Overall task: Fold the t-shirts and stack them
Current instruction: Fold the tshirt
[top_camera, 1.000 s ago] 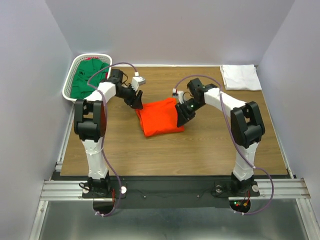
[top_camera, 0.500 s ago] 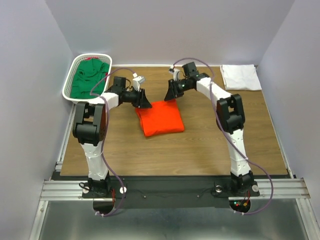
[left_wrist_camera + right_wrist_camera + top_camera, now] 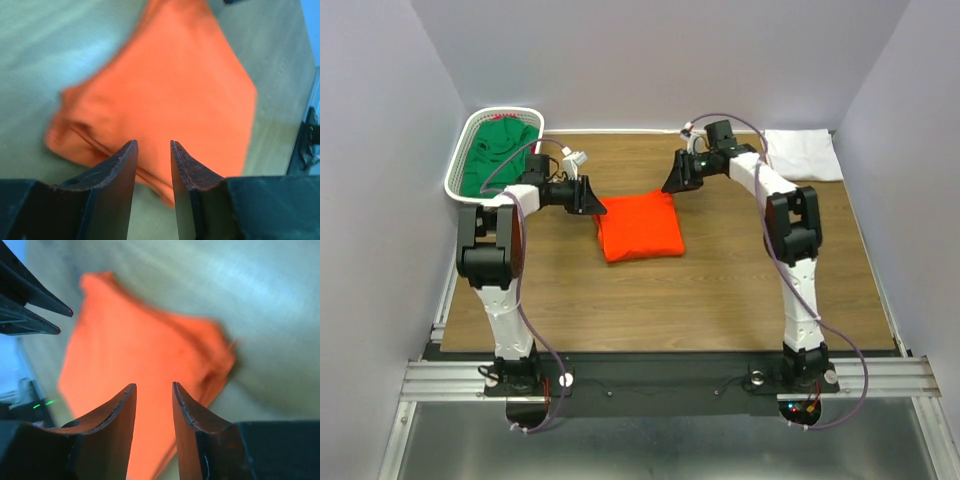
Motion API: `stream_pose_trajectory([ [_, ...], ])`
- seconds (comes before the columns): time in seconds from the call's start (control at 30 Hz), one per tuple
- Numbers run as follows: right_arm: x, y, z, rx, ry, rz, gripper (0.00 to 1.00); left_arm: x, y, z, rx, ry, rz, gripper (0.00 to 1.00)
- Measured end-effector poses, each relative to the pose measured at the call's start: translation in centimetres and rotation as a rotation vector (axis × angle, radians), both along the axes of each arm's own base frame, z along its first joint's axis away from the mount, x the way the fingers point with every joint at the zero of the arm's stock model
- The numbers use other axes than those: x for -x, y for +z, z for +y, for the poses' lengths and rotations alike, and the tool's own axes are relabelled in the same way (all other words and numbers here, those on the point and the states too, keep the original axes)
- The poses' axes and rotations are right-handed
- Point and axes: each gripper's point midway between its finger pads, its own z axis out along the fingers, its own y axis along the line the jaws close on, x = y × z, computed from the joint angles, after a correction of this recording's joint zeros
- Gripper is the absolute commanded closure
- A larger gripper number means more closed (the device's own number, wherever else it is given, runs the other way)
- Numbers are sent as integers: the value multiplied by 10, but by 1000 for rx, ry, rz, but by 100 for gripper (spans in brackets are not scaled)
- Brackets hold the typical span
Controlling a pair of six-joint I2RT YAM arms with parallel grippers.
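A bright orange-red t-shirt (image 3: 640, 226) lies folded into a rough square at the middle of the table, and it fills the left wrist view (image 3: 170, 85) and the right wrist view (image 3: 135, 350). My left gripper (image 3: 591, 197) (image 3: 152, 143) hovers at the shirt's far left corner, open and empty. Over the far right corner my right gripper (image 3: 677, 180) (image 3: 153, 385) is open too, with nothing between its fingers. A white t-shirt (image 3: 802, 154) lies folded at the back right. A dark green t-shirt (image 3: 496, 152) is bunched inside the basket.
The white mesh basket (image 3: 457, 160) stands at the back left corner beside the left arm. The left gripper's fingers (image 3: 35, 310) show at the top left of the right wrist view. Bare wood table (image 3: 720, 290) lies in front of the orange shirt.
The right gripper has drawn back over the orange shirt to its far right corner. The left gripper dipped to the shirt's corner and pulled back. The shirt now lies squarer.
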Motion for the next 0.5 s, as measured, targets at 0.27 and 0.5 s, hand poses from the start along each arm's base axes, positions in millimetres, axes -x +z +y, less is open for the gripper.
stream_pose_trajectory([
  [0.27, 115, 74, 30, -135, 147, 63, 58, 102, 66, -40, 100, -172, -57, 49],
  [0.5, 191, -29, 35, -63, 230, 359, 60, 151, -27, -39, 92, -162, 293, 49],
])
